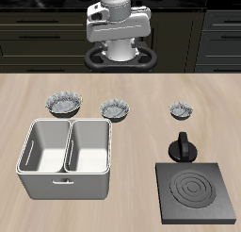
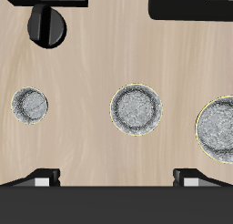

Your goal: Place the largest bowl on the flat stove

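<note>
Since nothing is held yet, the gripper (image 2: 116,180), high behind the table with its jaws spread and empty, would best be lowered over the largest bowl (image 1: 63,104), far back behind the white basin (image 1: 68,158), and closed on its scalloped rim. The flat stove (image 1: 196,193) lies near the front edge. No writing can be read.

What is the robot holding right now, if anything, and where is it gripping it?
Nothing is held. The gripper hangs above the table with its jaws apart, and all three grey-white speckled scalloped bowls sit untouched on the wood.
</note>
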